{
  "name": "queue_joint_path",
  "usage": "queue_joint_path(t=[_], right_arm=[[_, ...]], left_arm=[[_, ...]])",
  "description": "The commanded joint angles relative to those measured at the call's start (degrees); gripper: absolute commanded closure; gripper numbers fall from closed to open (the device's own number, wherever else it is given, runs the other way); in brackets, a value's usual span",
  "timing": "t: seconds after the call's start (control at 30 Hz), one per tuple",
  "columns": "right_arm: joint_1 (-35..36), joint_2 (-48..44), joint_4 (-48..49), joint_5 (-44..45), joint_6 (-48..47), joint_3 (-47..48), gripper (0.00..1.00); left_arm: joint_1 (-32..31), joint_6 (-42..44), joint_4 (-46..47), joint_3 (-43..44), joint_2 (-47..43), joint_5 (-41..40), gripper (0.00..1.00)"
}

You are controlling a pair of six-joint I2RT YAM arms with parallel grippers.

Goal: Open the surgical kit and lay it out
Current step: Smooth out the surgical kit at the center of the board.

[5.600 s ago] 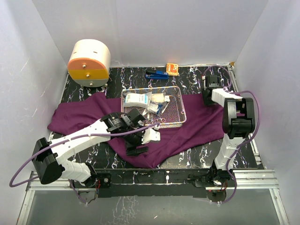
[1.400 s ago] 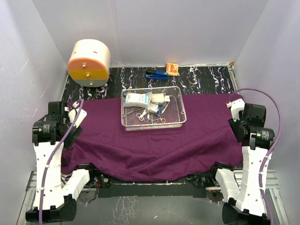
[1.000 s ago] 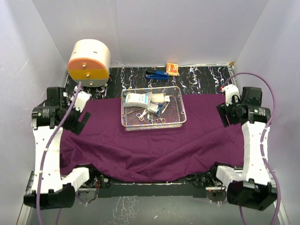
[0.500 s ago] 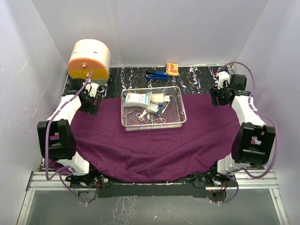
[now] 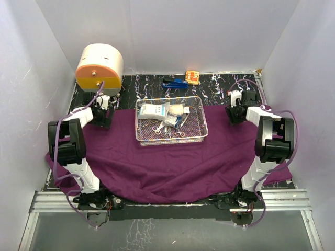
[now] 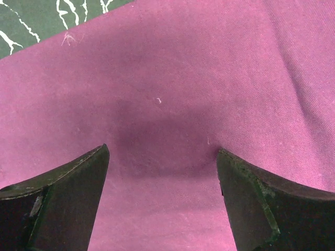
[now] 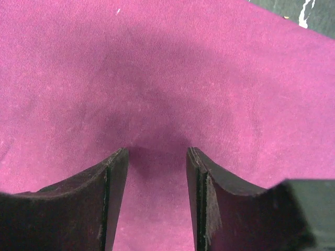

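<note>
Top cam: cloth point(image 5: 157, 162) spread flat over table point(image 5: 220, 86), front edge hanging off, dark table strip showing behind. Tray point(image 5: 194, 125) sits ctr-back on cloth w/ tools and packets inside, open cloth all round. L gripper point(image 5: 103, 116) at back-left cloth edge, R gripper point(image 5: 233, 114) at back-right.

L wrist cam: jaws wide apart over flat cloth, nothing held; we see cloth edge top-left.

R wrist cam: jaws roughly half apart, cloth btwn them, nothing gripped.

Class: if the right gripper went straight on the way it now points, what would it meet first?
The right gripper would meet the purple cloth wrap, apparently right at its fingertips; exact gap is unclear.
</note>
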Motion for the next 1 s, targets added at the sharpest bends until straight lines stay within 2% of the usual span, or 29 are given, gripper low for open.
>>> queue_joint_path(t=[0.0,0.2,0.5,0.97], right_arm=[[-0.29,1.83,4.38,3.71,-1.96,-2.39,0.55],[-0.34,4.07,5.42,5.67,-2.2,-4.15,0.58],[-0.42,9.62,4.62,7.85,-0.7,0.02,0.62],[-0.8,14.97,2.02,13.04,2.25,5.91,0.63]], left_arm=[[0.7,1.0,1.91,-0.91,2.6,-1.26,0.18],[1.03,2.13,4.05,-1.71,6.18,-3.56,0.18],[1.34,1.91,4.83,2.71,11.82,-4.7,0.19],[3.06,0.54,4.51,10.66,18.37,-5.93,0.19]])
